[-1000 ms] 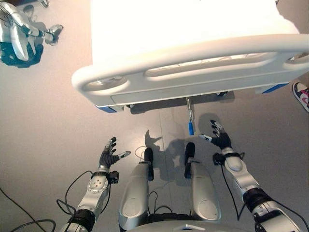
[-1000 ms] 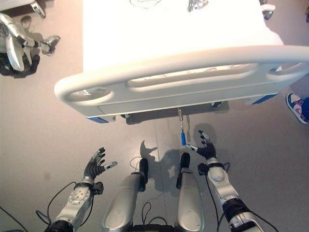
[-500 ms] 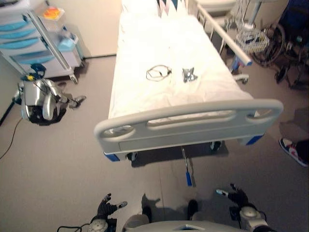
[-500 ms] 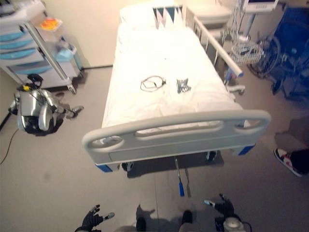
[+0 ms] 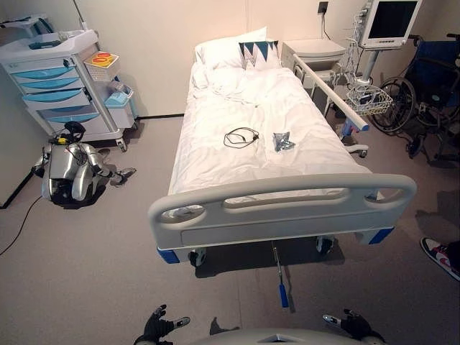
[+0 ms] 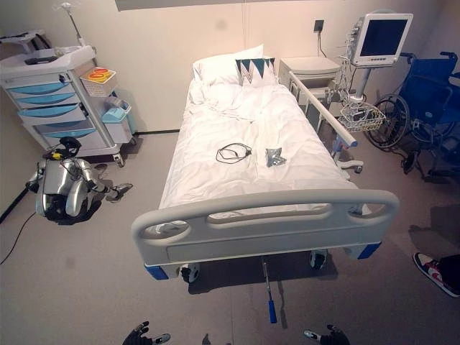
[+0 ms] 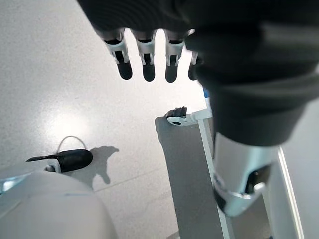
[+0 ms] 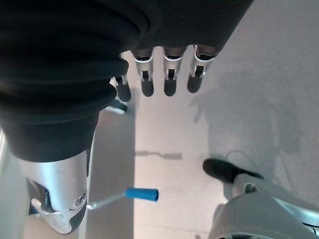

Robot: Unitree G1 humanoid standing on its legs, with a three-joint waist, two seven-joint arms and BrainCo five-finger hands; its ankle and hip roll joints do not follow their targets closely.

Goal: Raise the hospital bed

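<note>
Both my hands hang low over the grey floor (image 5: 86,273), holding nothing. My left hand (image 5: 159,327) has its fingers (image 7: 144,62) straight and spread, thumb out to the side, and my right hand (image 5: 350,325) is the same: fingers (image 8: 169,74) relaxed and extended, clasping nothing. The hospital bed (image 5: 251,136) stands ahead of both hands, its grey footboard (image 5: 287,208) facing me and well apart from my fingertips. From under the foot end a metal crank (image 5: 279,273) reaches toward me, ending in a blue handle (image 5: 283,295) that lies ahead of my right hand and toward my left side, between my two hands but nearer the right one; my hands touch neither. In my right wrist view the same blue handle (image 8: 142,193) shows just past my thumb, apart from it. On the white sheet lie a coiled black cable (image 5: 240,136) and a small crumpled silver item (image 5: 282,142), with a white pillow (image 5: 228,52) and a blue-patterned cushion (image 5: 259,52) at the head. Far off beyond my left hand sit a drawer cart (image 5: 54,79) and a folded silver humanoid robot (image 5: 70,171); beyond my right hand stand a monitor (image 5: 390,21) on a stand, a blue wheelchair (image 5: 431,79), and a person's shoe (image 5: 440,256).
</note>
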